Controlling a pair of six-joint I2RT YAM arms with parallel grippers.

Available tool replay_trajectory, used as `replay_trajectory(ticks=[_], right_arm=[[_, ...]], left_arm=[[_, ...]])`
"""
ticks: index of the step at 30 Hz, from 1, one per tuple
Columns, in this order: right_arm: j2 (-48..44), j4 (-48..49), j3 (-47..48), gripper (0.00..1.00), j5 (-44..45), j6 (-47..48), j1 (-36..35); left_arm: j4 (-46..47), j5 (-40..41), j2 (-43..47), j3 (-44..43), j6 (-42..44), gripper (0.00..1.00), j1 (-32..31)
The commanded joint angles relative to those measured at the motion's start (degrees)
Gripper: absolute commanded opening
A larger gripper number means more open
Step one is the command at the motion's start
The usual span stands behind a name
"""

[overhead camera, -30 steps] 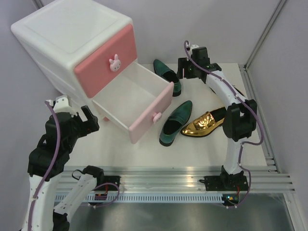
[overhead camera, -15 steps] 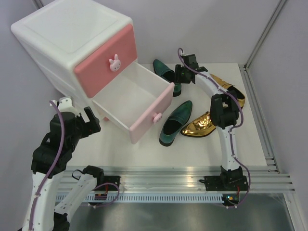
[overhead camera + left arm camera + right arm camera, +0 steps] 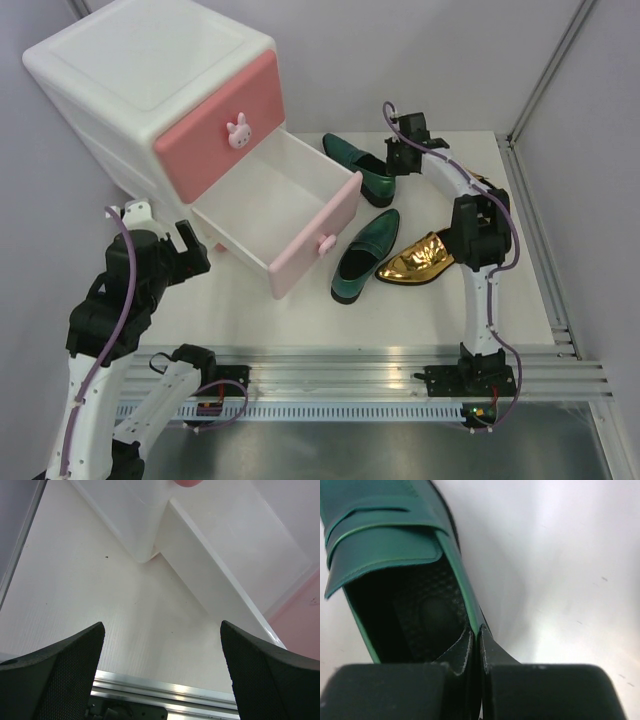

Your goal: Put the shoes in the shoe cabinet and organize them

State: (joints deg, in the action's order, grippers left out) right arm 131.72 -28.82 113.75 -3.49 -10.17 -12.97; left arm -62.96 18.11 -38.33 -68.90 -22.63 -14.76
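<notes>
Beside the open pale pink drawer (image 3: pixel 312 238), right claw (image 3: pixel 475 636) pinches the heel rim of a glossy green loafer (image 3: pixel 385 540); the shoe still rests on the table.

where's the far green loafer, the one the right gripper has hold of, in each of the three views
top external: upper middle, right of the open drawer; far green loafer, rim pinched by the right gripper.
left wrist: not in it; only the drawer's side and the table.
right wrist: fills the upper left, dark inside facing the camera, rim between the fingers.
shared landmark: the white table, in all three.
</notes>
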Motion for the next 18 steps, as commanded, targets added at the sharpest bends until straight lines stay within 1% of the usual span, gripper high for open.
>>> replay_trajectory(ticks=[1, 6, 8, 11, 12, 14, 15, 17, 18], right_arm=[[-8.31, -1.07, -4.48, 0.01, 1.02, 3.58, 3.21], [-11.92, -0.19, -10.65, 0.01, 3.13, 7.53, 4.88], [-13.42, 0.08, -12.5, 0.01, 5.41, 7.89, 5.5], [-15.09, 0.6, -14.7, 0.01, 5.86, 8.15, 6.38], [-15.44, 0.43, -15.05, 0.12, 5.6, 8.41, 6.55], [-16.49, 0.08, -15.67, 0.25, 3.76, 8.94, 6.64], [-16.93, -0.18, -15.76, 0.38, 3.75, 9.03, 6.64], [-18.51, -0.36, -15.76, 0.52, 0.68, 9.03, 6.56], [-19.04, -0.62, -15.76, 0.61, -0.11, 9.03, 6.47]], left_arm=[[2.31, 1.4, -0.26, -0.18, 0.92, 1.0, -0.18], [3.19, 1.4, -0.17, -0.09, 1.8, 1.0, -0.18], [3.37, 1.49, -0.17, -0.09, 1.98, 1.0, -0.18], [3.55, 1.23, 0.09, 0.08, 2.07, 1.0, -0.18], [3.63, 1.05, 0.09, 0.17, 2.15, 1.0, -0.18], [3.63, 0.79, 0.18, 0.35, 2.15, 1.0, -0.18], [3.55, 0.61, 0.18, 0.35, 2.24, 1.0, -0.18], [3.63, 0.44, 0.44, 0.35, 2.24, 1.0, -0.18], [3.63, 0.35, 0.53, 0.35, 2.24, 1.0, -0.18]])
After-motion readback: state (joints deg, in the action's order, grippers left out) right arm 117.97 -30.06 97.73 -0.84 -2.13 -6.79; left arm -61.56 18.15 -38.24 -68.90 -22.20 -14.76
